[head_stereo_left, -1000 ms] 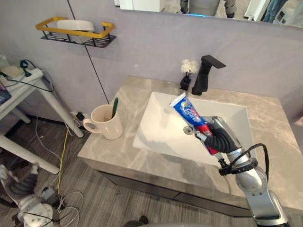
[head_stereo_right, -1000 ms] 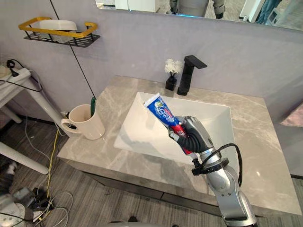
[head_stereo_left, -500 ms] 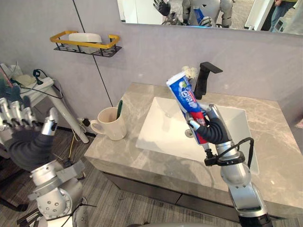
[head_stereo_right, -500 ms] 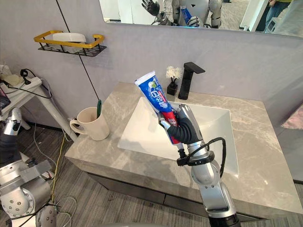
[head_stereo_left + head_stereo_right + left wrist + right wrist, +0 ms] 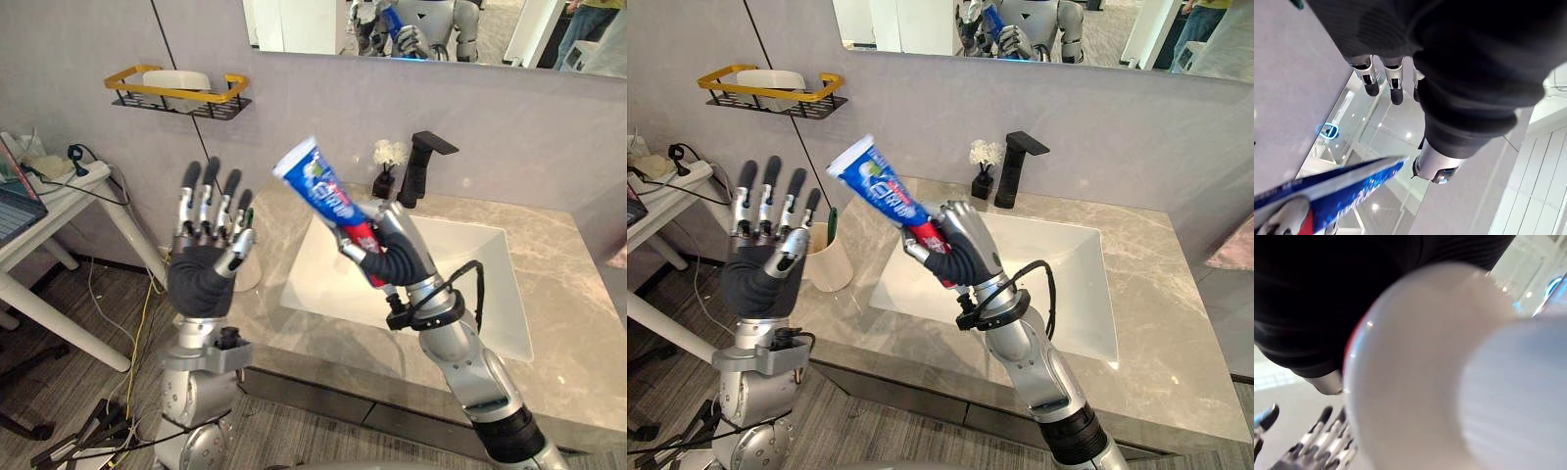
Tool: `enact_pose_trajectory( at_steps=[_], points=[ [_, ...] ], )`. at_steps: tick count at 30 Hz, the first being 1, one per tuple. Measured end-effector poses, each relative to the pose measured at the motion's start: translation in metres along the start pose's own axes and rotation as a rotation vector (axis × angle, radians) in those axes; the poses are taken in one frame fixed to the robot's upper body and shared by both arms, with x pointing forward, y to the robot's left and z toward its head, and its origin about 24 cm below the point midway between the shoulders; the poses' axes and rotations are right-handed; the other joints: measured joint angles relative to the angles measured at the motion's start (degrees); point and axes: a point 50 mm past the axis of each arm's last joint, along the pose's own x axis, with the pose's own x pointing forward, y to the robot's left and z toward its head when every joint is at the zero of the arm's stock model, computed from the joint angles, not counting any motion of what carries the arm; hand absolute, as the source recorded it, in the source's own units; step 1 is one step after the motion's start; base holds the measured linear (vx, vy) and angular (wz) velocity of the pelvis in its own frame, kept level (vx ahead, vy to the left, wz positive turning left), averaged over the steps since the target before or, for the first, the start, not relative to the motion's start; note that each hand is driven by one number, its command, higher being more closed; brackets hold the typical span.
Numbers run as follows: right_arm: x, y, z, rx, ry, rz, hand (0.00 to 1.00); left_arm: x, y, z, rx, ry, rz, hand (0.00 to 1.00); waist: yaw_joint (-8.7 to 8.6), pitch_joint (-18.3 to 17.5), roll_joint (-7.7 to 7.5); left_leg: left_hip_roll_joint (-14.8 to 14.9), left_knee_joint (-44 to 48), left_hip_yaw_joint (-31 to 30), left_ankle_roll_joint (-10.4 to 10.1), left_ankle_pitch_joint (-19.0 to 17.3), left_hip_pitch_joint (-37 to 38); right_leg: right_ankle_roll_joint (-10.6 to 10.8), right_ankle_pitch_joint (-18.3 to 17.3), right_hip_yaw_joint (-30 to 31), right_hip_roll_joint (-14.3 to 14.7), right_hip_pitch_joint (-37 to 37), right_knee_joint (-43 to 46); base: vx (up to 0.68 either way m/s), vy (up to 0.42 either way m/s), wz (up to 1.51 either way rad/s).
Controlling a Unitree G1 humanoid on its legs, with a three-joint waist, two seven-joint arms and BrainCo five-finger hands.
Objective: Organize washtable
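Right hand (image 5: 958, 253) clamped on toothpaste tube (image 5: 877, 186), left hand (image 5: 764, 282) fingers spread, green toothbrush (image 5: 832, 219) in cup (image 5: 835, 270)

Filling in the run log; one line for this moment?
right hand shut on toothpaste tube | left hand open, empty | cup on counter

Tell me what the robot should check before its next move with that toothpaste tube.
1. Right hand grips toothpaste tube: ok, fingers curled round its lower end.
2. Left hand ready to receive: ok, raised, fingers straight.
3. Tube clear of left hand: ok, apart.
4. Cup upright on counter: ok, toothbrush inside.
5. Tube's cap closed: cannot tell.
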Motion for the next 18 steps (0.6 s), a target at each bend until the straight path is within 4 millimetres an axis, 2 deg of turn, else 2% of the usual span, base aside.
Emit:
enact_pose_trajectory(
  at_steps=[4, 13, 14, 18],
  points=[
    [0.004, 0.014, 0.005, 0.009, -0.045, 0.079, 1.0, 0.001, -0.009, -0.009, -0.027, 0.043, -0.063, 0.0, -0.2, 0.0, -0.14, 0.0, -0.8, 0.2, 0.0, 0.4, 0.6, 0.1, 0.1, 0.2, 0.0, 0.1, 0.0, -0.02, 0.005, -0.03],
    [0.012, 0.027, 0.012, -0.002, -0.138, 0.175, 1.0, 0.006, -0.02, -0.029, -0.12, 0.132, -0.123, 0.0, 0.08, -0.3, -0.62, 0.0, -1.0, 0.1, 0.1, 0.4, 0.5, 0.1, 0.1, 0.2, 0.0, 0.0, -0.1, 0.0, 0.001, 0.0],
    [0.012, 0.027, 0.012, -0.002, -0.14, 0.177, 1.0, 0.006, -0.02, -0.03, -0.125, 0.136, -0.122, 1.0, 0.08, -0.3, -0.63, 0.0, -1.0, 0.1, 0.1, 0.4, 0.5, 0.1, 0.1, 0.2, 0.0, -0.1, -0.1, 0.0, 0.0, 0.0],
    [0.013, 0.029, 0.012, -0.017, -0.157, 0.199, 1.0, 0.005, -0.02, -0.036, -0.141, 0.161, -0.124, 1.0, 0.07, -0.3, -0.7, 0.0, -1.0, 0.1, 0.0, 0.6, 0.0, 0.1, 0.1, 0.1, 0.0, -0.5, -0.1, 0.0, 0.0, 0.0]
  ],
)
